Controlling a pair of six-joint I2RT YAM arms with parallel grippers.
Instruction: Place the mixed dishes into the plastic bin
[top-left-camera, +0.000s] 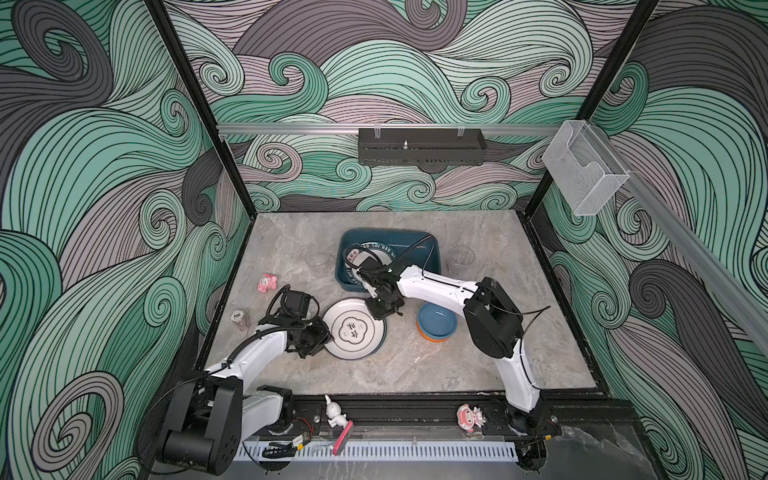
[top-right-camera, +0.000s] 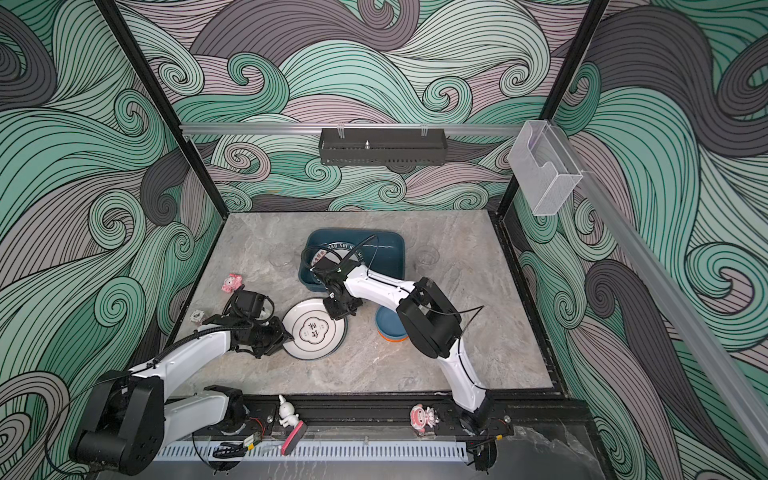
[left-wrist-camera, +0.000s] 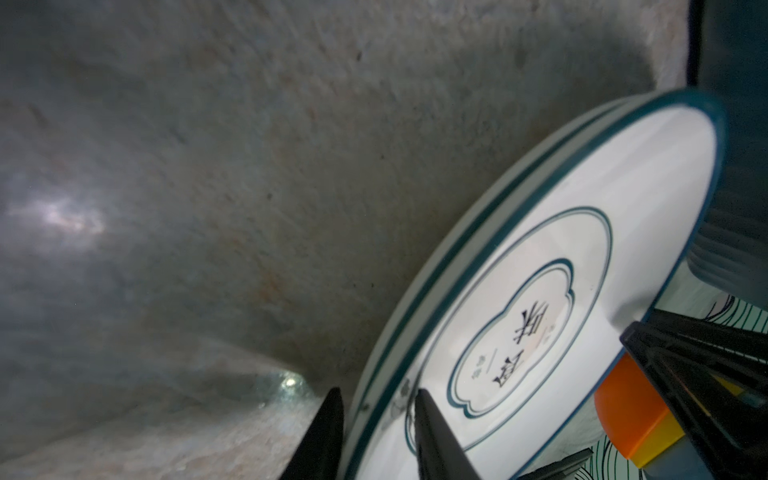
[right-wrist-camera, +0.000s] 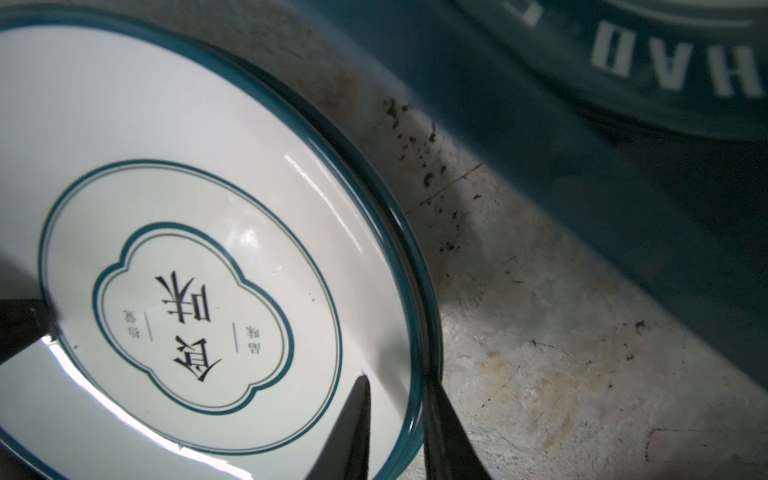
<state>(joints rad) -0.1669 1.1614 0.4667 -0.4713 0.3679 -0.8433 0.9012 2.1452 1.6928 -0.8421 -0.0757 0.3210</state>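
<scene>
1. Near the left edge of the tabletop (top-left-camera: 415, 365) stands a short stack of poker chips (top-left-camera: 239, 318). A pink figurine (top-left-camera: 268, 283) lies just behind it.
2. A clear tumbler (top-left-camera: 316, 257) stands upright toward the back, just left of the plastic bin and apart from it.
3. The left gripper (top-left-camera: 327, 337) sits at the left rim of the white plate (top-left-camera: 353, 328). In the left wrist view its fingers (left-wrist-camera: 432, 436) straddle that rim, one on the inside face and one outside. The jaws stand narrow and look clamped on the rim.
4. The white plate lies in the middle of the tabletop, nearer the front edge, face up, with a gripper at each side. It is outside the bin, just in front of the bin's front wall.
5. The right gripper (top-left-camera: 380, 311) reaches across to the plate's back-right rim. Its fingers (right-wrist-camera: 349, 424) stand either side of the rim, close together. I cannot tell whether they press it.
6. The plastic bin (top-left-camera: 432, 266) sits toward the back edge, about midway along it. A second plate (top-left-camera: 365, 248) with a lettered rim lies inside, partly hidden by the right arm.
7. A bowl stack (top-left-camera: 436, 322), blue on top of orange, rests just right of the white plate.
8. Another tumbler (top-left-camera: 460, 257) stands upright just right of the bin.
</scene>
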